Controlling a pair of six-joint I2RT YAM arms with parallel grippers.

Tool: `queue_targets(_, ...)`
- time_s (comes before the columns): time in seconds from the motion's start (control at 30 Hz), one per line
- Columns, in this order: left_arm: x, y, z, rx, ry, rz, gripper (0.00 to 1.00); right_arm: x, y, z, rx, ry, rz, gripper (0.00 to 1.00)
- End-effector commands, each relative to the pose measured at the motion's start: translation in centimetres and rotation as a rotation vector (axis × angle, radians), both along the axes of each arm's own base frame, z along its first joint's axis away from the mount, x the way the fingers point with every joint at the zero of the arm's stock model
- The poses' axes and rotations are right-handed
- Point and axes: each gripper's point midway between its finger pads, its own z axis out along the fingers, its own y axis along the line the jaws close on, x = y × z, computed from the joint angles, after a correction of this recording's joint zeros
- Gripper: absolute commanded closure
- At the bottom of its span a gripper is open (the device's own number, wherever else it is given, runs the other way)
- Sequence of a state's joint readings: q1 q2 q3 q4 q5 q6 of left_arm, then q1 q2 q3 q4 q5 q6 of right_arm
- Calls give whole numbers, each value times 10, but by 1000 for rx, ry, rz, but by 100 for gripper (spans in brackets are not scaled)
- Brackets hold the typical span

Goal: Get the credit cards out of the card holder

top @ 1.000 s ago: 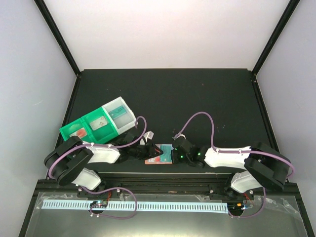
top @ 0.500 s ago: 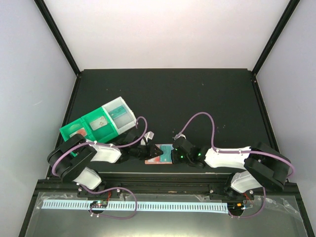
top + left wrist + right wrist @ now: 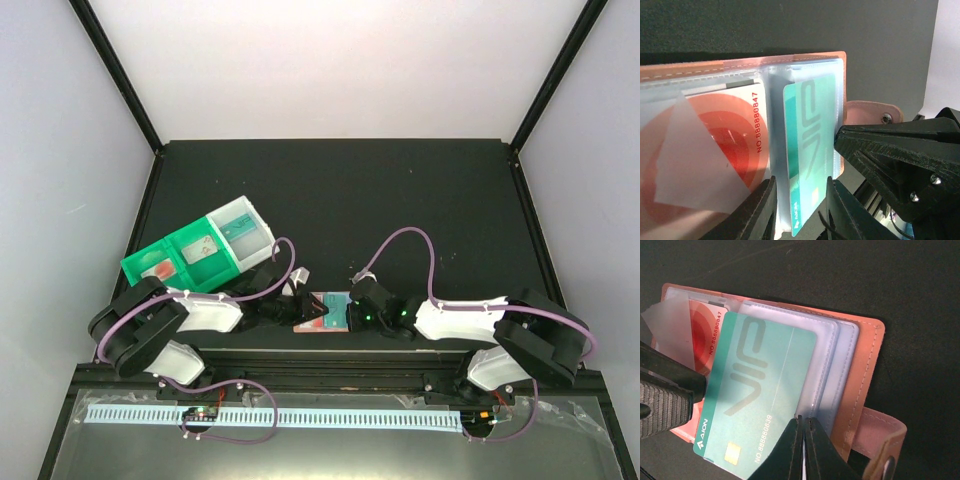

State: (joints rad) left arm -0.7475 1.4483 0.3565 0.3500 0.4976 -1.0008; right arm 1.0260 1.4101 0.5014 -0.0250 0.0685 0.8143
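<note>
Right wrist view: we note the right gripper [image 3: 803,421] clenched on a clear sleeve [image 3: 837,357] of the open card holder [image 3: 866,371]. The teal credit card [image 3: 760,390] sits partly out; the left gripper [image 3: 801,184] has its fingers apart, straddling the card's free end.

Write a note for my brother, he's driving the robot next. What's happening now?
Left pincer: straddles the near end of the teal card; grip unclear.
Right pincer: shut, tips on a clear sleeve of the holder.
Holder lies open between the pincers.
Done: teal card partly slid out.
To do: pull it free, then the red card, still pocketed.
</note>
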Motion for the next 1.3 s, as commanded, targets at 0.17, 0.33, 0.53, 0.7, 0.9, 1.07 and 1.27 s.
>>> queue_targets(0.17,1,-6,-3,-3,2,-15,72,-5,-12,-16,-57,32,-7,97)
queue_targets(0.33,1,-10,-1,-26,7,-21,79,-5,-11,-17,-56,33,-8,98)
queue_targets(0.53,0,-12,1,-41,6,-27,89,-6,-12,-18,-57,34,-8,98)
queue_targets(0.7,-1,-12,0,-40,10,-28,98,-6,-13,-18,-60,33,-10,98)
queue_targets(0.9,-2,-8,0,-27,8,-22,98,-6,-15,-21,-74,37,-16,98)
queue_targets(1.07,-3,-7,1,-27,7,-22,99,-6,-17,-22,-81,39,-21,99)
queue_targets(1.27,-4,-3,-1,-13,6,-17,98,-6,-19,-24,-92,39,-25,99)
